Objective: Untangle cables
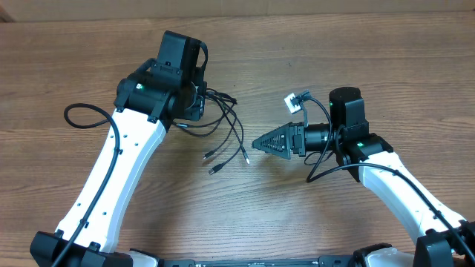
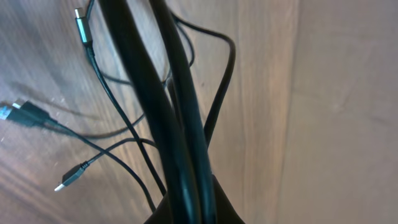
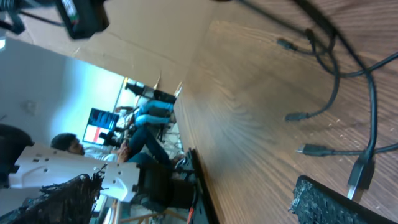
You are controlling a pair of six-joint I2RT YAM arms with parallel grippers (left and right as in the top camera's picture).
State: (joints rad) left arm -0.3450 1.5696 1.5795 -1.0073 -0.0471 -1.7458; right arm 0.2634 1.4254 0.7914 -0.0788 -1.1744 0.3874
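Note:
Several thin black cables (image 1: pixel 230 126) fan out right and down from my left gripper (image 1: pixel 199 104), with small plug ends (image 1: pixel 213 170) hanging loose above the wood. In the left wrist view the jaws (image 2: pixel 189 208) look closed at the bottom centre, with black cords (image 2: pixel 180 124) running up out of them and thin cables (image 2: pixel 106 87) with plugs beyond. My right gripper (image 1: pixel 260 143) is open and empty, turned on its side, just right of the plug ends. The right wrist view shows its jaws (image 3: pixel 193 199) wide apart and the cables (image 3: pixel 336 81) ahead.
The wooden table (image 1: pixel 312 215) lies under everything. A black wire loop (image 1: pixel 82 115) hangs from the left arm. A small white connector (image 1: pixel 297 100) sits by the right arm's wire. The table's edge and a room with people show in the right wrist view (image 3: pixel 186 155).

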